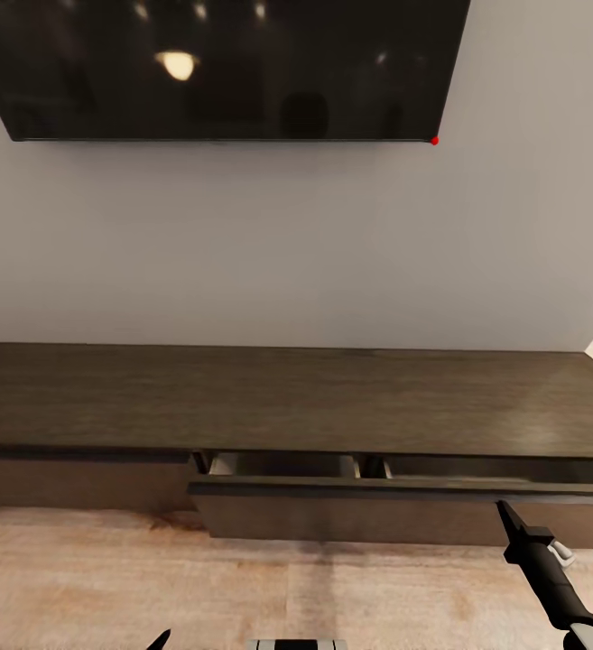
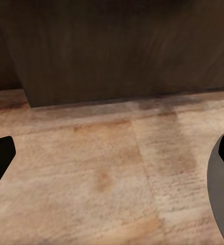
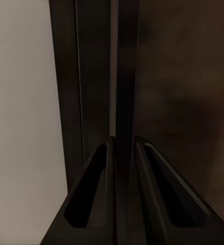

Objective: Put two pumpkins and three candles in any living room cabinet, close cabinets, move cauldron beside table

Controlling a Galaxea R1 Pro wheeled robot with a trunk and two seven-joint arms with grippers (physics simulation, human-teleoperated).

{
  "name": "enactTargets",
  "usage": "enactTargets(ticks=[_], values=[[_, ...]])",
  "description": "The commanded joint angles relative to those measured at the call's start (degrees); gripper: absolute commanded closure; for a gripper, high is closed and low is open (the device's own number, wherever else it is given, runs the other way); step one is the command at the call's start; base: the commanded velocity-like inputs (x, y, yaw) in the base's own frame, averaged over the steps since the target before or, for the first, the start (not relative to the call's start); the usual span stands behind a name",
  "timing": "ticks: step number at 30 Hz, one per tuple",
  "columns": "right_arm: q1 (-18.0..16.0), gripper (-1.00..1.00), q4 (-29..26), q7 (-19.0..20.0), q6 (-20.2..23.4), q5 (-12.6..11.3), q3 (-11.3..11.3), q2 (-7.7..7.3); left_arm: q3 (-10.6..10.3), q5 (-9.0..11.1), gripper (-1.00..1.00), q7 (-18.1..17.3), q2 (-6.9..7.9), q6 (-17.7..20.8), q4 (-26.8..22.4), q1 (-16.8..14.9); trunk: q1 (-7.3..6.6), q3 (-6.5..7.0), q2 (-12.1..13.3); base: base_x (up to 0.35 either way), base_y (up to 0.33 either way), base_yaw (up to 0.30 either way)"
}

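My right claw pinches the cabinet drawer's front edge; my left claw gapes wide over wooden floor.

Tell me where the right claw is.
In the head view, the right claw sits low on the right, at the front panel of the cabinet's pulled-out drawer.

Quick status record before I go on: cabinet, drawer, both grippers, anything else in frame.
cabinet: long low dark-brown unit against the wall, flat top
drawer: pulled partly out, interior visible from above; no contents visible in the part that shows
right gripper: at the drawer's top front edge, fingers astride the thin panel edge in the right wrist view
left gripper: low over the wooden floor, fingers wide apart, holding nothing
TV: dark screen on the wall above the cabinet
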Motion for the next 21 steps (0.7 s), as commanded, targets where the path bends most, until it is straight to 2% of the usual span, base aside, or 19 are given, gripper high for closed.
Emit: enactTargets(ticks=[1,21], values=[[-0.09,1.00,-0.07,2.20,1.13,-1.09,-0.25,0.00,-0.02,0.03,-1.00,-0.10,0.02,-0.13,0.00,0.01,-0.02,-0.02,-0.02,-0.029,0.000,0.000],[-0.09,1.00,-0.07,2.21,1.05,-1.16,-0.25,0.00,-0.02,0.03,-1.00,-0.09,0.02,-0.13,0.03,-0.02,-0.02,-0.02,-0.02,-0.108,0.000,0.000]])
